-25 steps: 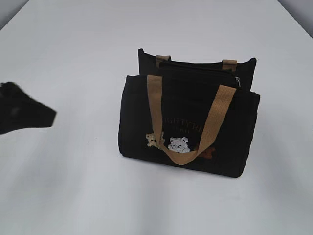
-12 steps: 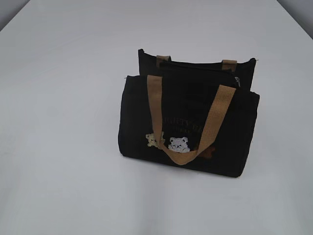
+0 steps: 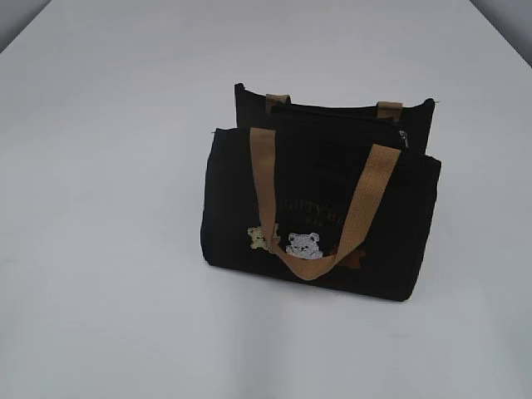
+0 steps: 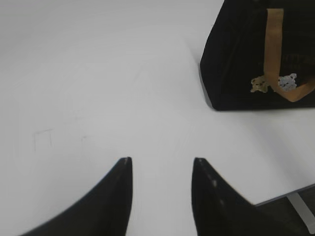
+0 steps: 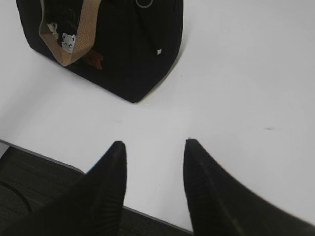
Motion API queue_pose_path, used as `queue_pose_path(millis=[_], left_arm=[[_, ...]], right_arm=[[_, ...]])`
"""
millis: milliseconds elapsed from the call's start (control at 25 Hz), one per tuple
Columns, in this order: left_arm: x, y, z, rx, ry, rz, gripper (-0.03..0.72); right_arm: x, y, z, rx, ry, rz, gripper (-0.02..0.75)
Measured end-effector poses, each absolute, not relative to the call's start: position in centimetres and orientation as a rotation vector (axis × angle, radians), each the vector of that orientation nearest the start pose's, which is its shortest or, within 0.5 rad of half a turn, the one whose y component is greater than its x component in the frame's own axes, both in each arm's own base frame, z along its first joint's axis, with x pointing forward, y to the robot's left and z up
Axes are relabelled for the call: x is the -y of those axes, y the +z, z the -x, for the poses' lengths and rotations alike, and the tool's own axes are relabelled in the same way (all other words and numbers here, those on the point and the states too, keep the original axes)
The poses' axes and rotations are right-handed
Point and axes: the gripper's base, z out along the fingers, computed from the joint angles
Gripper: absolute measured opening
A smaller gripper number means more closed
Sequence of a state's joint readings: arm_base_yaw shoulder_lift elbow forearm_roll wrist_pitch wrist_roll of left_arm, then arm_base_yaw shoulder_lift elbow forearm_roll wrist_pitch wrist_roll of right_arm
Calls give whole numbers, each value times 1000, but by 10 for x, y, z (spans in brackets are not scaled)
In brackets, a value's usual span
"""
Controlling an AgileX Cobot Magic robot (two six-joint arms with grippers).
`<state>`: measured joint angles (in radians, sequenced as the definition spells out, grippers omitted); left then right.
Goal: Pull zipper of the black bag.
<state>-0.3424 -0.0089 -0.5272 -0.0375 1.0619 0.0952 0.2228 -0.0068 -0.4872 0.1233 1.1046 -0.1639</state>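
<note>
The right wrist view shows the zipper (image 5: 143, 3), seemingly its ring.

Left gripper (image 4: 160, 164) is hovering with jaws parted, black tapered fingers (image 4: 120, 189) gripping nothing. Right gripper (image 5: 153, 147) is hovering likewise, jaws parted, fingers (image 5: 199, 179) empty. Neither arm is showing in the exterior view; wrist views only.

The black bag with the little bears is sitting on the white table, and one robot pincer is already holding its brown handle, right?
Not quite. The black bag sits on the white table, but no pincer holds its brown handle. The wrist views show the left pincer and right pincer open, away from it.
</note>
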Motion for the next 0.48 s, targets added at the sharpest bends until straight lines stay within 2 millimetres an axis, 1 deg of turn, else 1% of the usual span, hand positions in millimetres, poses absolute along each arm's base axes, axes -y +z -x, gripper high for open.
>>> queue_pose_path(millis=[240, 480], left_arm=[[0, 285, 10, -1966, -206, -438, 257], [0, 285, 10, -1966, -206, -438, 244]], right_arm=[[-8, 271, 8, -2055, 187, 394, 309], [-8, 271, 8, -2053, 187, 393, 309]])
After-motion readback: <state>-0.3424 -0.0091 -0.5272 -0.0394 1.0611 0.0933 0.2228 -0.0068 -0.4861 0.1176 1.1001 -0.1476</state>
